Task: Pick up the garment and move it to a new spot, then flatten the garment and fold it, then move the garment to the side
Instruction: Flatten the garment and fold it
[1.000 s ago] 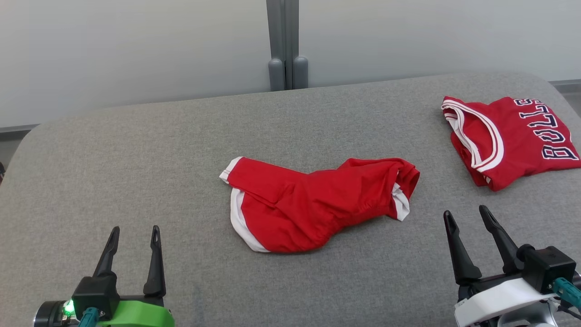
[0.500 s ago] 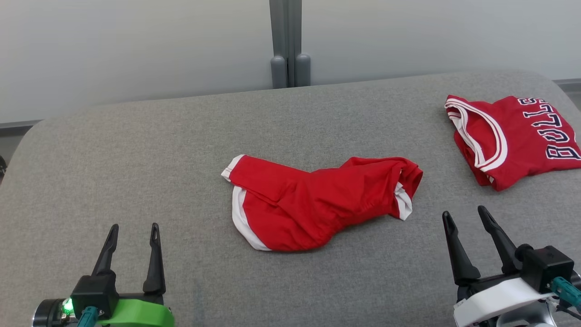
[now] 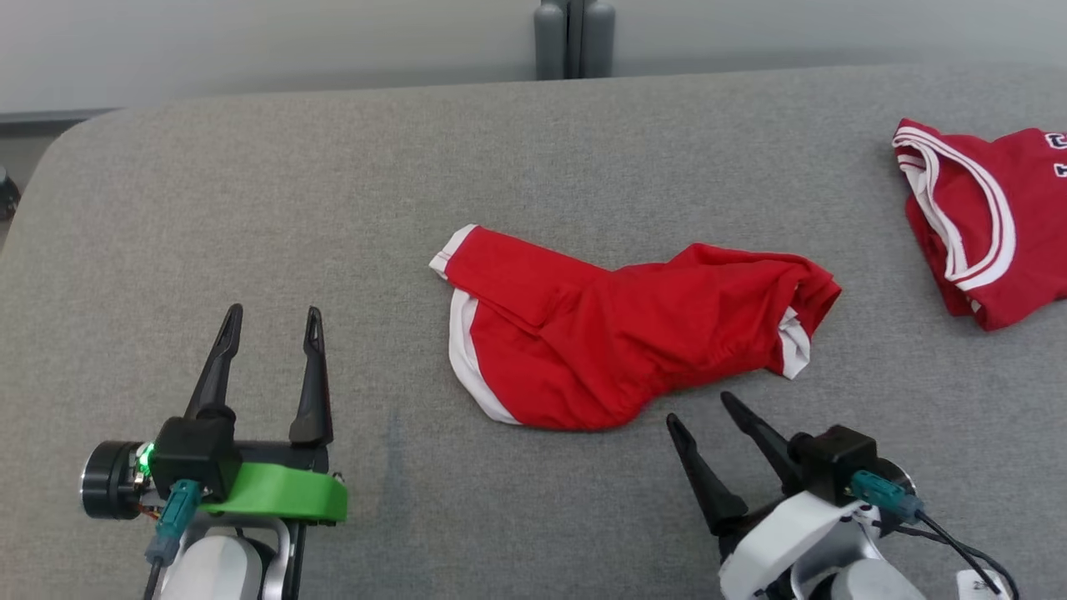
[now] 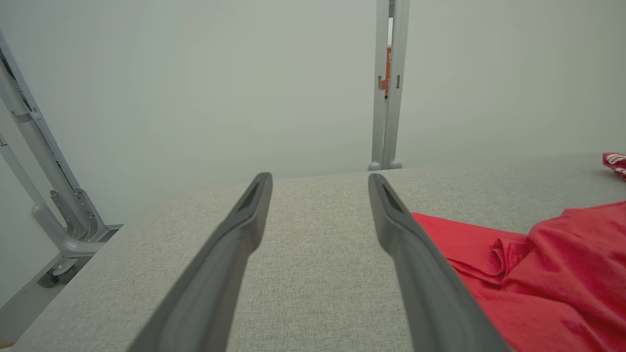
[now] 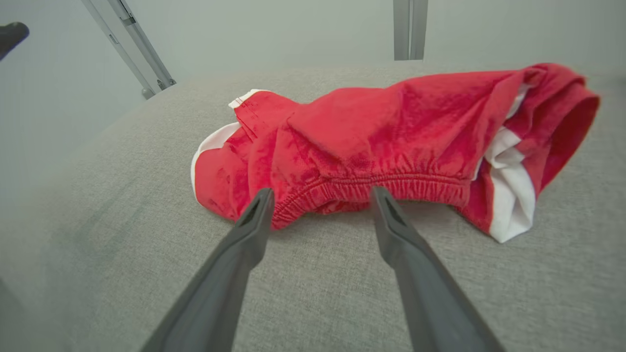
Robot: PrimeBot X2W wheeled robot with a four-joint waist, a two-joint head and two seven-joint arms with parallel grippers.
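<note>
Pickup step, not begun: garment crumpled at table centre. Open right hand just near of its waistband; open left hand well left. Next: reach in, pinch waistband.

Desk: grey woven cloth cover, matt, fine grainy texture.
Garment: red cloth, soft and matt, creased, with white cloth trim. Its near edge is a gathered elastic waistband.
Jersey, right of the garment: red cloth with white banding.
Left hand and right hand, on the near side of the garment: fingers of dark, smooth, matt plastic.
Post, beyond the garment: grey, smooth, satin finish, metal by look.
</note>
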